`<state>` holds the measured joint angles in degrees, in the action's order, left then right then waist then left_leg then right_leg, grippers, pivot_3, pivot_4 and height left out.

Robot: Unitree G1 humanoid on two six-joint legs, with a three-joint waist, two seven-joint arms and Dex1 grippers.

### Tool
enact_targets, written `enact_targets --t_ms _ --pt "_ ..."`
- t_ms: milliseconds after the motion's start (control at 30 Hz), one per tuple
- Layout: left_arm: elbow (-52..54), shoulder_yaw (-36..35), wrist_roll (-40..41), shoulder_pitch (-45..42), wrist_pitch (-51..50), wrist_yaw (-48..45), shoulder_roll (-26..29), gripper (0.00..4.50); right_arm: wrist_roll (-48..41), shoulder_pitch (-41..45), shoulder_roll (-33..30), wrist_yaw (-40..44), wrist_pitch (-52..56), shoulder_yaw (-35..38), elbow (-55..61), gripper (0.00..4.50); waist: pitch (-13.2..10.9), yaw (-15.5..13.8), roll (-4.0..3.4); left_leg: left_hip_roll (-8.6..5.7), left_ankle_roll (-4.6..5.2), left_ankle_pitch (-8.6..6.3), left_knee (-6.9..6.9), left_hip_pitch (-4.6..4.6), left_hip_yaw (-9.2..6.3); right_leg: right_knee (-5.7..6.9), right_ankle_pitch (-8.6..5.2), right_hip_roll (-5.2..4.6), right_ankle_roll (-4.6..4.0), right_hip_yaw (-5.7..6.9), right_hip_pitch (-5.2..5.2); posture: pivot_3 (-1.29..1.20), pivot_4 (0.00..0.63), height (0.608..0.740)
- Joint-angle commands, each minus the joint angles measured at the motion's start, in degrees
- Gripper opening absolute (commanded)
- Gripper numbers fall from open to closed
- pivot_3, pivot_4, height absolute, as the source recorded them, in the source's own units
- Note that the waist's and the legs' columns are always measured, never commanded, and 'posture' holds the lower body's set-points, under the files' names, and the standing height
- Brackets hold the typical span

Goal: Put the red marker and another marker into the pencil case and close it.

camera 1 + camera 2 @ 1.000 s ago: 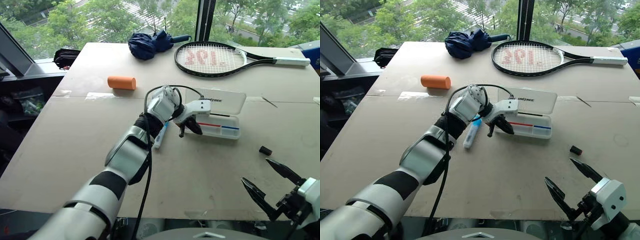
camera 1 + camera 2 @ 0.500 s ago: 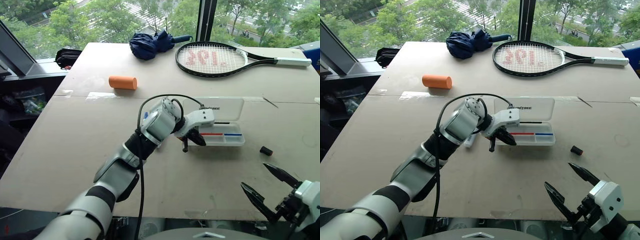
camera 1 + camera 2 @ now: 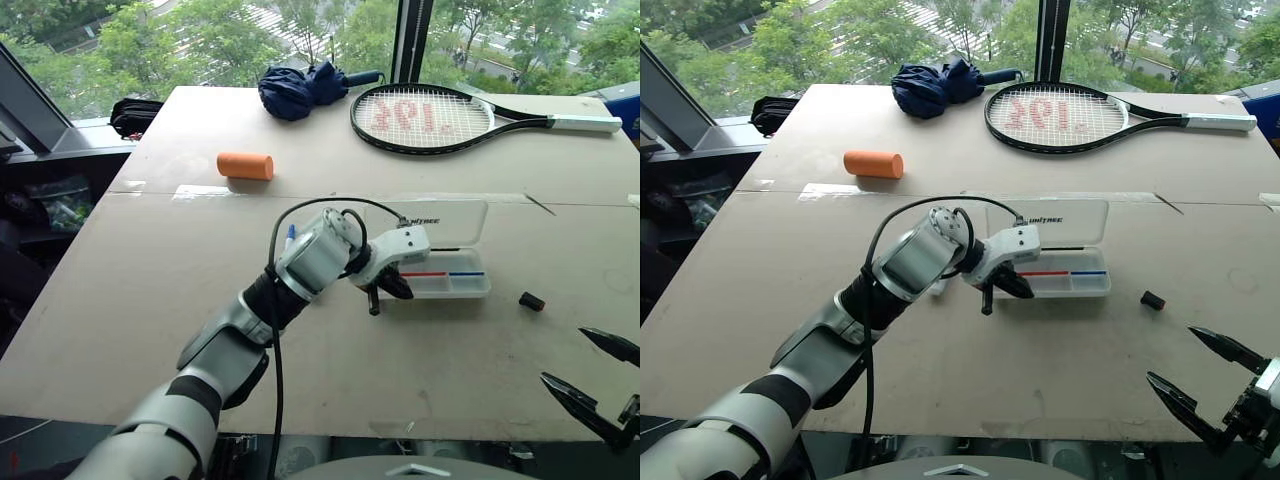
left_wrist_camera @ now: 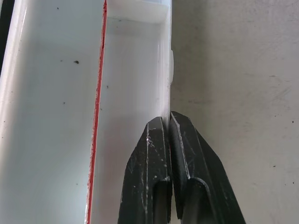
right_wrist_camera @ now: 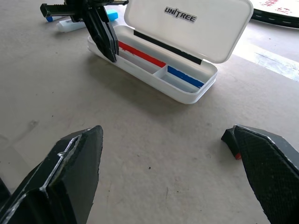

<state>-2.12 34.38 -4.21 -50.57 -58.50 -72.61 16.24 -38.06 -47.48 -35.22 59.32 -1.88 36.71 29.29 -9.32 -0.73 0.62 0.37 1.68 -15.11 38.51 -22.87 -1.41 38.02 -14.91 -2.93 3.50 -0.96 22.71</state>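
On the table (image 3: 120, 300), your pencil case (image 3: 445, 283) lies open with its lid up, now dragged nearer you by the left gripper (image 3: 385, 292), fingers pressed together at its front wall. Your right gripper (image 3: 1202, 385), spread wide, has swung outward. Racket (image 3: 430, 116), umbrella (image 3: 300, 88) and orange roll (image 3: 244, 165) lie beyond.

A broad table (image 3: 120, 300) with a pale beige matte top fills the foreground; a strip of clear tape (image 3: 205, 192) runs along a seam crossing it from side to side; behind its far edge stands a wall of windows (image 3: 200, 40) divided by a dark vertical mullion (image 3: 410, 40); green treetops (image 3: 130, 45) and a stretch of pavement show through the glass; soft daylight falls evenly, with faint shadows; at the left, beside the table, lies a dim, dark ledge (image 3: 60, 150).
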Motion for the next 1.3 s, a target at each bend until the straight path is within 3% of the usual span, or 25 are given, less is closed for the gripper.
enact_targets --t_ms 33,233,267,333,500,667,800,1033,1100,1200,1300 --pt "2.51 1.06 2.15 0.37 -1.07 1.46 0.46 0.08 -2.71 1.18 -1.64 2.56 0.99 3.02 -0.67 4.5 0.0 -0.01 0.0 0.0 0.0 0.0 0.0 0.0 0.0 0.0 0.0 0.0 0.0 0.0 0.0 0.0 0.15 0.73" --pt "3.56 1.55 4.99 0.38 -2.11 3.31 1.39 0.08 -3.98 4.25 -3.09 3.92 2.79 3.08 -0.61 4.5 0.02 -0.01 -0.03 0.0 0.0 0.0 0.0 0.0 0.0 0.0 0.0 0.0 0.0 -0.01 0.0 0.0 0.15 0.73" --pt "3.93 1.5 5.45 0.41 -2.21 3.66 1.56 0.31 -4.09 4.81 -3.35 3.97 3.18 2.86 -0.35 4.5 0.02 -0.01 -0.03 0.0 0.0 0.0 0.0 0.0 0.0 0.0 0.0 0.0 0.0 -0.01 0.0 0.0 0.15 0.73" --pt "4.52 1.28 6.28 0.4 -2.41 4.57 1.81 0.86 -4.15 5.59 -3.6 4.04 3.87 2.62 0.03 4.5 0.01 -0.01 -0.03 0.0 0.0 0.0 0.0 0.0 -0.02 0.0 0.0 0.0 0.0 0.0 0.0 0.0 0.15 0.73" --pt "11.26 -6.36 12.65 0.52 -9.08 6.75 2.38 3.31 -4.4 6.88 -3.65 3.9 5.61 2.51 1.13 4.5 0.0 -0.01 -0.05 0.02 0.0 0.0 0.0 -0.01 -0.02 0.0 0.0 -0.03 0.0 0.01 0.0 0.0 0.15 0.73" --pt "19.01 -26.49 20.95 1.91 -17.49 14.31 -2.43 3.31 -5.45 8.74 -4.05 3.29 7.9 1.68 3.27 4.5 -0.01 0.03 -0.05 0.05 0.0 0.0 0.02 -0.02 -0.04 0.0 0.0 -0.05 0.0 0.04 -0.01 0.0 0.15 0.73" --pt "23.65 -44.5 20.9 2.93 -14.49 27.38 -5.27 3.31 -6.34 11.7 -4.82 2.21 10.4 -0.33 4.94 4.5 0.01 0.13 -0.07 0.05 -0.01 0.01 0.01 0.03 -0.06 0.02 0.01 -0.03 0.0 0.04 -0.02 0.0 0.15 0.73" --pt "30.42 -51.87 11.52 11.53 0.91 45.33 3.55 3.31 -7.03 18.4 -6.83 1.24 14.43 -3.98 5.02 4.5 0.0 -0.22 -0.04 0.03 -0.05 0.03 -0.02 0.05 -0.06 -0.02 0.02 -0.14 0.01 0.01 -0.03 0.0 0.15 0.73" --pt "30.44 -52.28 11.2 14.77 2.7 46.33 5.73 3.31 -7.0 20.13 -7.18 1.41 15.17 -4.72 4.4 4.5 0.0 -0.39 0.0 -0.01 -0.06 0.03 0.0 0.03 -0.06 -0.03 0.03 -0.21 0.01 0.04 -0.06 0.0 0.15 0.73" --pt "32.74 -47.96 11.1 22.05 -3.76 47.08 8.57 3.31 -6.73 22.56 -8.05 2.15 16.01 -5.71 3.17 4.5 0.03 -0.49 0.07 -0.06 -0.06 0.03 0.0 -0.01 -0.09 -0.06 0.03 -0.26 0.02 0.09 -0.09 0.0 0.15 0.73" --pt "38.54 -45.83 13.94 29.0 -18.1 49.67 4.73 3.31 -6.83 24.17 -9.04 3.18 16.55 -5.83 2.15 4.5 0.08 -0.07 -0.04 -0.06 -0.05 0.02 -0.01 0.07 0.03 -0.08 0.03 -0.29 0.02 -0.05 -0.11 0.0 0.15 0.73"
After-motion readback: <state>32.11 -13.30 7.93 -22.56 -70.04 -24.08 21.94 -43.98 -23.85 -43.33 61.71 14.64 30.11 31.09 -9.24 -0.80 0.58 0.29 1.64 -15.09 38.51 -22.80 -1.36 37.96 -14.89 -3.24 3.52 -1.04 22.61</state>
